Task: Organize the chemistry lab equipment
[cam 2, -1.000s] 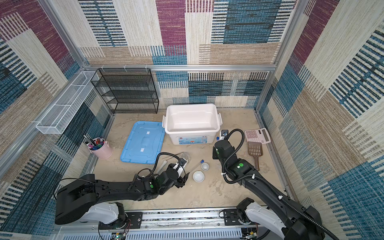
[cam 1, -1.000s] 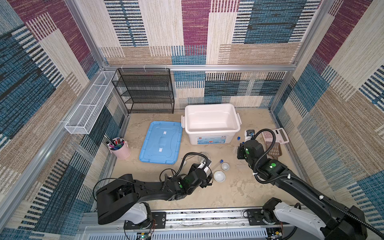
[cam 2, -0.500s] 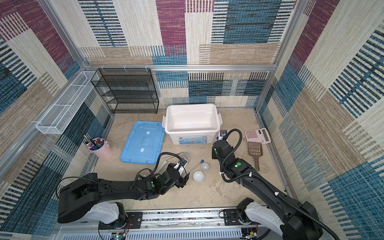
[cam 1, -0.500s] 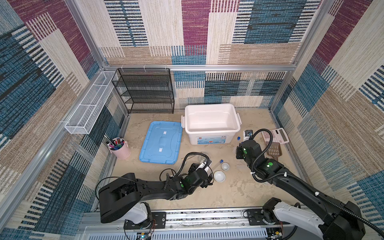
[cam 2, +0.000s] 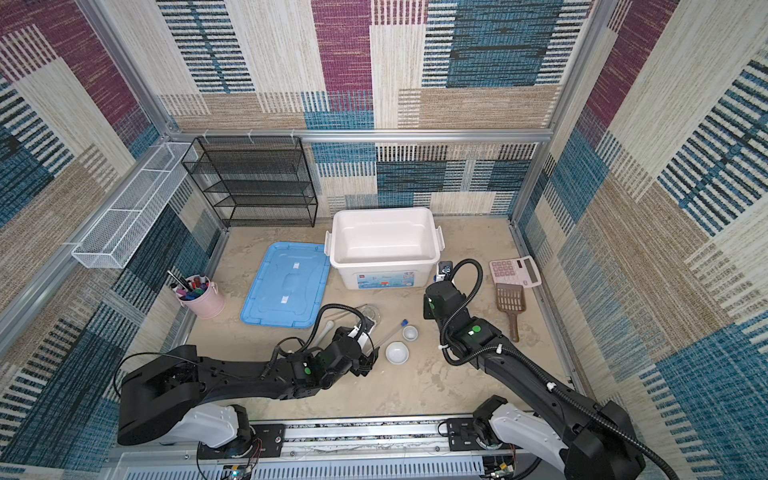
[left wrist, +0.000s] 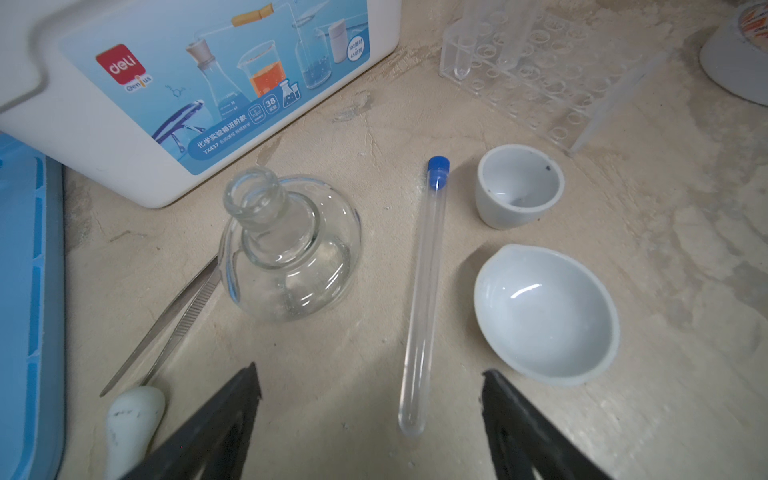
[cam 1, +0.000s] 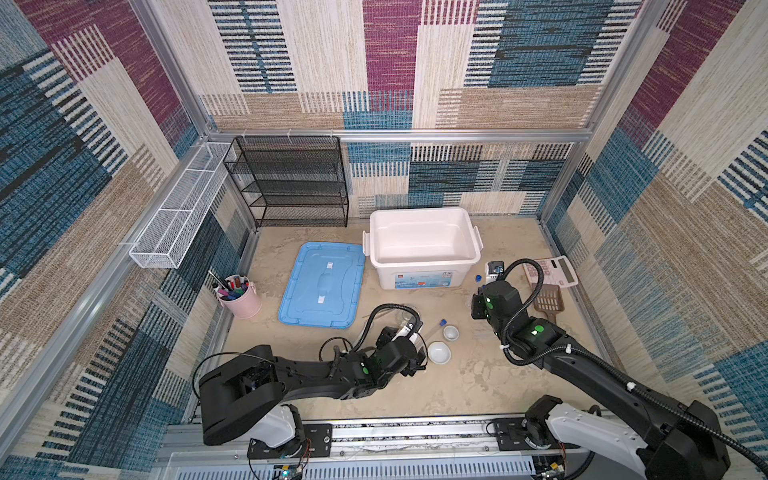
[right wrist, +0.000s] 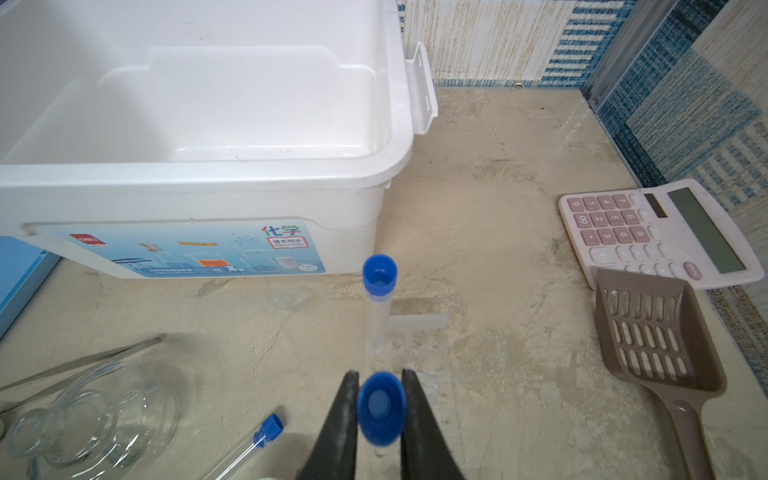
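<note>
Test tube [left wrist: 424, 291] lies on beige tabletop [cam 1: 478, 386] inside patterned walls [cam 1: 390, 54].

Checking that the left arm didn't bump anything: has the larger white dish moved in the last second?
No. In a top view the larger white dish keeps its place in front of the white bin, no nearer or farther.
</note>
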